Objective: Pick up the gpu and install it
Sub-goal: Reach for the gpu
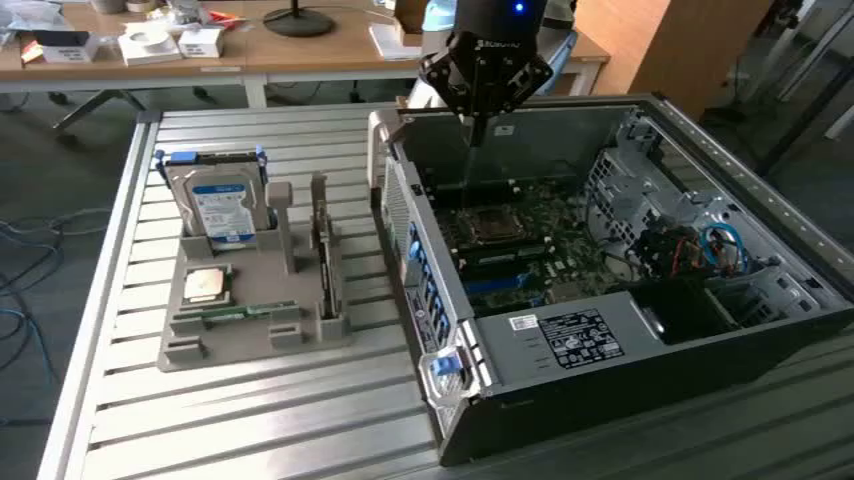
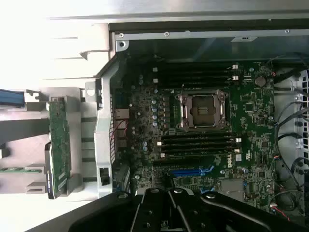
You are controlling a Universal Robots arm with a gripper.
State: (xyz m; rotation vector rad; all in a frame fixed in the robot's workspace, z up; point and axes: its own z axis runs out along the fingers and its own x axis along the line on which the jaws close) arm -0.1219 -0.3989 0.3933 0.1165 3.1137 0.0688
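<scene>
Gripper [image 1: 470, 138], fingers pressed together on nothing, hangs above the open case [image 1: 694, 160] near the table's [image 1: 240, 420] far edge; gpu [image 1: 324, 265] stands on edge in the grey holder [image 1: 200, 345], beside the case's wall.

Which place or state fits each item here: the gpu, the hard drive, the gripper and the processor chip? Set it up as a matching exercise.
Things:
1. gpu
2. hard drive
3. gripper
4. processor chip

Places or states:
a. above the open computer case
b. lying flat in the grey holder
c. standing on edge in the holder, on its side nearest the case
d. upright in the holder, blue label showing

Pairs: 1-c, 2-d, 3-a, 4-b
</scene>
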